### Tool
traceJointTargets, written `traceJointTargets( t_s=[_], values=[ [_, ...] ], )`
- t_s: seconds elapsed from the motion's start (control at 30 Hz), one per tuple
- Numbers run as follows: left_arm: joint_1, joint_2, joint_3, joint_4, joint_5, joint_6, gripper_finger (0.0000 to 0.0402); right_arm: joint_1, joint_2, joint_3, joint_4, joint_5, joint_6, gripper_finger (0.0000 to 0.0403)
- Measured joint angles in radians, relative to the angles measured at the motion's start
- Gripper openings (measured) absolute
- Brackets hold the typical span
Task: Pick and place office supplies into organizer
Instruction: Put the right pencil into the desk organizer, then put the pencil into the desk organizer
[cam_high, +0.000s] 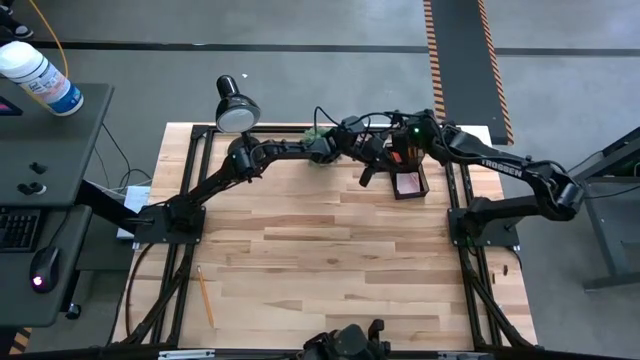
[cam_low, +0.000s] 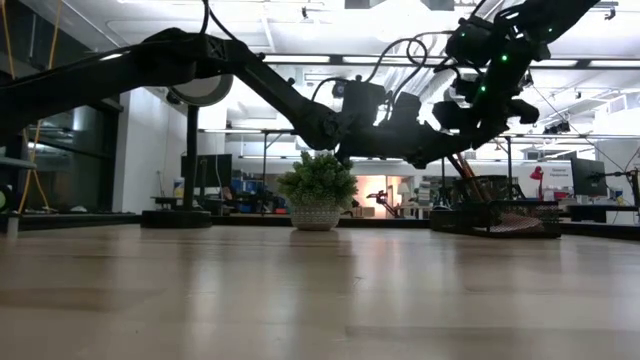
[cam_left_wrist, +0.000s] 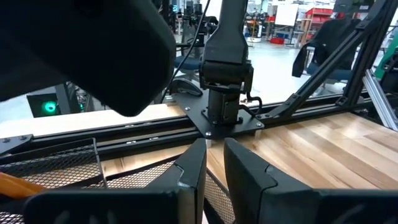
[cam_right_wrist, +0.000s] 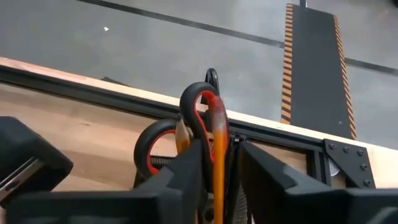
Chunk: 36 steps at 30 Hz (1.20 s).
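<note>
My right forearm carries white lettering; I take it for "TROSSEN" but cannot read it with certainty. No other writing is legible to me.

My right tool (cam_right_wrist: 217, 168) hangs over the organizer (cam_high: 409, 180) at the far edge of the table (cam_high: 330, 260). Its fingers (cam_right_wrist: 186, 171) stand a narrow way apart, with an orange pencil (cam_right_wrist: 217, 155) upright in the gap; I cannot tell whether they grip it or merely flank it. Just beyond the fingers the scissors (cam_right_wrist: 186, 118) stand handles-up in the taller cup section, red inside the black loops. A pink pad (cam_high: 409, 184) lies in the lower tray section, on the side of my right tool nearer the table's front.

My left tool (cam_left_wrist: 214, 171) sits just beside the organizer, on its left side; the black mesh (cam_left_wrist: 74, 162) shows directly beneath and before it. Its fingers are nearly together with only a slim gap and nothing between them.

One more pencil (cam_high: 204, 295) lies alone, well apart from both tools, near the front left corner.

The table is pale butcher-block wood in a black rail frame. A black desk lamp (cam_high: 237, 108) and a small green plant (cam_low: 317, 190) stand at the far edge behind my left arm. Beyond lies a grey floor with a black strip edged in orange-and-black stripes (cam_high: 462, 60). To the left, a side desk holds a white bottle (cam_high: 40, 75), a keyboard and a mouse. Level across the table, a bright workshop shows, with shelving and ceiling lights.
</note>
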Motion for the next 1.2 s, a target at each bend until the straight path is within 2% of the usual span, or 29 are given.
traceJointTargets(
  t_s=[0.2,0.37,0.47,0.63,0.73,0.83,1.03,1.13,1.2],
  values=[
    [0.000,0.000,0.000,0.001,-0.003,0.000,0.0044,0.011,-0.008,0.000,0.000,0.032,-0.007,0.0168],
    [0.000,0.000,0.000,-0.002,0.005,-0.003,0.0044,0.013,-0.092,0.000,0.040,0.061,-0.053,0.0188],
    [0.000,0.000,0.000,0.001,0.022,-0.018,0.0044,0.013,-0.177,0.000,0.081,-0.001,-0.093,0.0186],
    [-0.024,0.000,0.000,-0.002,0.010,-0.024,0.0044,0.014,-0.305,0.001,0.073,-0.216,-0.114,0.0169],
    [-0.079,0.000,0.000,-0.002,-0.013,-0.011,0.0044,0.025,-0.350,0.001,0.052,-0.357,-0.121,0.0156],
    [-0.132,-0.014,-0.002,-0.022,-0.016,0.020,0.0044,0.044,-0.380,0.001,0.027,-0.440,-0.122,0.0144],
    [-0.176,-0.090,-0.001,-0.246,-0.068,0.164,0.0044,0.110,-0.439,0.001,-0.039,-0.498,-0.164,0.0130],
    [-0.201,-0.121,-0.001,-0.398,-0.164,0.267,0.0044,0.153,-0.474,0.001,-0.114,-0.460,-0.178,0.0129],
    [-0.223,-0.135,-0.001,-0.457,-0.188,0.309,0.0044,0.184,-0.495,0.001,-0.164,-0.412,-0.178,0.0130]
  ],
)
